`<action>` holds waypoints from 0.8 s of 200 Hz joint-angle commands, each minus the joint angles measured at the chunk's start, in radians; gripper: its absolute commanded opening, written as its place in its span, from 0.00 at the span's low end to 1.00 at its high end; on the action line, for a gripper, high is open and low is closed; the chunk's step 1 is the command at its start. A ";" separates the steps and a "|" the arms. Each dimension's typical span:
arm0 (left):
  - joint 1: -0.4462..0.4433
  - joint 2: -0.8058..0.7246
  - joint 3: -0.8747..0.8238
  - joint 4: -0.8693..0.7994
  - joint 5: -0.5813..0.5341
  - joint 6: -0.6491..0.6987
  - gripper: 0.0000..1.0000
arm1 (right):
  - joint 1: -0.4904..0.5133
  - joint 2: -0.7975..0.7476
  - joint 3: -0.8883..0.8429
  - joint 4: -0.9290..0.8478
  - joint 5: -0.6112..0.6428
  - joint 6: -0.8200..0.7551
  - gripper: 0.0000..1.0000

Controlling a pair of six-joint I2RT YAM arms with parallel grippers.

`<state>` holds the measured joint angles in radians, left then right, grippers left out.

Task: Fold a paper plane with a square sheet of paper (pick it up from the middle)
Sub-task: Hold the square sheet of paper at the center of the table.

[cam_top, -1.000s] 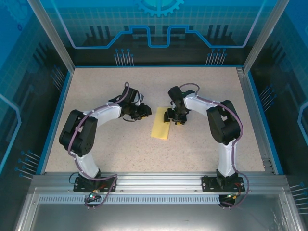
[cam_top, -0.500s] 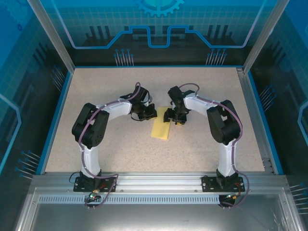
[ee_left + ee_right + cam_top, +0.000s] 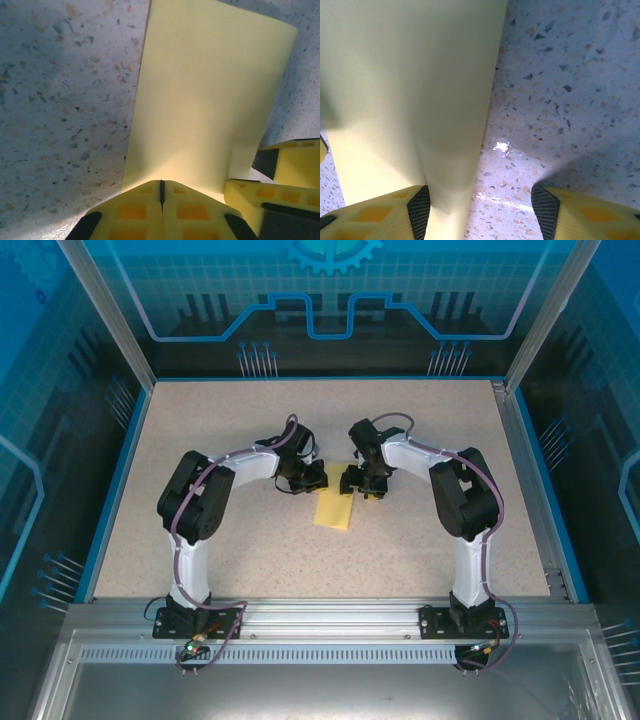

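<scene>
Early fold: doubled paper at bench centre; left end effector closed at its 11 o'clock edge, pinch unclear; right end effector parted, empty, astride 1 o'clock edge; next likely pressing crease flat.

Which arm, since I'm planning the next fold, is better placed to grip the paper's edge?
Probably the right: the right gripper is open, straddling one long edge of the sheet of paper. The left gripper is shut at the sheet's end and would need to open first.

Far end of the paper visible between the left pincer and right pincer.
</scene>
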<state>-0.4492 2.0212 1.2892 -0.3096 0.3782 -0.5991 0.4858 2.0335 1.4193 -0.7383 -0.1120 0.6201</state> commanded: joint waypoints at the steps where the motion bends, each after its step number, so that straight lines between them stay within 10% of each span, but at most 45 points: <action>1: -0.007 0.029 0.025 -0.017 -0.004 0.025 0.00 | 0.005 0.047 -0.018 -0.051 0.037 0.005 0.62; 128: -0.014 0.048 0.004 -0.040 -0.036 0.045 0.00 | -0.049 -0.172 -0.081 0.113 -0.107 0.016 0.69; 160: -0.015 0.051 -0.001 -0.038 -0.033 0.045 0.00 | -0.066 -0.233 -0.209 0.330 -0.302 0.065 0.38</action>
<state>-0.4522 2.0449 1.2926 -0.3099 0.3710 -0.5735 0.4305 1.8431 1.2831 -0.5858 -0.2405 0.6449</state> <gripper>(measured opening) 0.049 0.489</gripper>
